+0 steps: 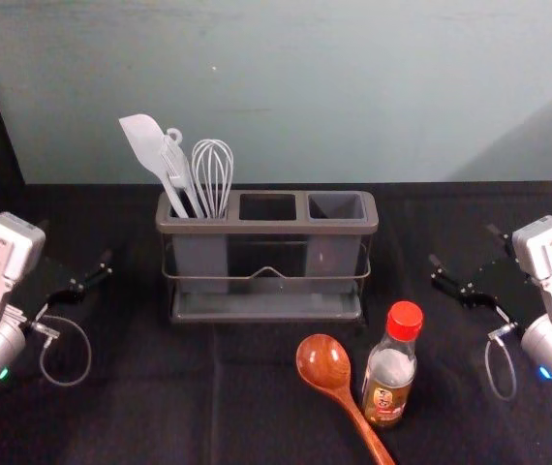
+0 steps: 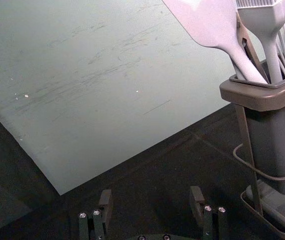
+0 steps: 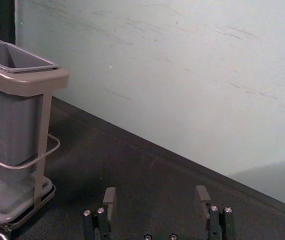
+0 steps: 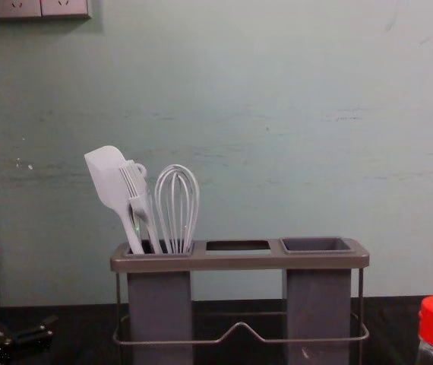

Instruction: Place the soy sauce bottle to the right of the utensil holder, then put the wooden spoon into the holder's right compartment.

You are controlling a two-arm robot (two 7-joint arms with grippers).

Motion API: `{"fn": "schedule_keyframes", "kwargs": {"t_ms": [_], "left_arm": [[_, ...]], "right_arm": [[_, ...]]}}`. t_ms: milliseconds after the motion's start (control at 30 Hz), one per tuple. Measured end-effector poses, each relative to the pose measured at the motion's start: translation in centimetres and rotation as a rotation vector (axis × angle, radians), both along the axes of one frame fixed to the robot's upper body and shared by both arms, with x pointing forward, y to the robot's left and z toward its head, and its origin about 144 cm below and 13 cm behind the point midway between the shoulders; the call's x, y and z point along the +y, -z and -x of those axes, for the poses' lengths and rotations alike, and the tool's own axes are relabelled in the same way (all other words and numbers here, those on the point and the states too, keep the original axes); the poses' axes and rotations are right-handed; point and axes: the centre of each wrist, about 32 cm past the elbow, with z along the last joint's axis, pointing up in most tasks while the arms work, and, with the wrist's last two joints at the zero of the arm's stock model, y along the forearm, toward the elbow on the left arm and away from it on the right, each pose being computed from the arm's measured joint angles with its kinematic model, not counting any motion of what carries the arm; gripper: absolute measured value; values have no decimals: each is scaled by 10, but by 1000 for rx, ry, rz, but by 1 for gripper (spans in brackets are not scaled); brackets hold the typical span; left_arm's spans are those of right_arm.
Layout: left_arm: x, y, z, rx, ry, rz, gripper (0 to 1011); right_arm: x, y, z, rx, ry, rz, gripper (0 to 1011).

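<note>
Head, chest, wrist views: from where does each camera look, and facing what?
Head: high, facing forward and down at the gray plastic utensil holder; left gripper and right gripper at sides.
Chest: lower, facing forward; left gripper at lower left.
Left wrist: facing pale wall beside holder's left end; own gripper open.
Right wrist: facing wall beside holder's right end; own gripper open.
Head and chest share the red-capped glass bottle.

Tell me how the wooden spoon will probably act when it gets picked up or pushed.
The wooden spoon should stay stiff, being solid-looking wood. Its glossy surface could let it slip or twist in a loose grip, and the broad bowl may dip if lifted by the thin handle. Pushed toward the soy sauce bottle close beside it, it might nudge that.
</note>
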Motion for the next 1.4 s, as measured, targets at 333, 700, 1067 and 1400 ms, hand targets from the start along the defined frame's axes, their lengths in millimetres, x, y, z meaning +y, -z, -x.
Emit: {"fn": "schedule_keyframes", "kwargs": {"t_ms": [333, 700, 1067, 1400], "left_arm": [[0, 0, 0, 0, 0, 0, 1012], [0, 0, 0, 0, 0, 0, 1011], [0, 0, 0, 0, 0, 0, 1012], [0, 0, 0, 0, 0, 0, 1011]], "right_arm": [[-3, 2, 4, -7, 3, 7, 1002], [-29, -3, 43, -45, -14, 14, 1002], [-43, -31, 70, -3, -131, 20, 1002], [-50, -55, 84, 60, -264, -80, 1003]]}}
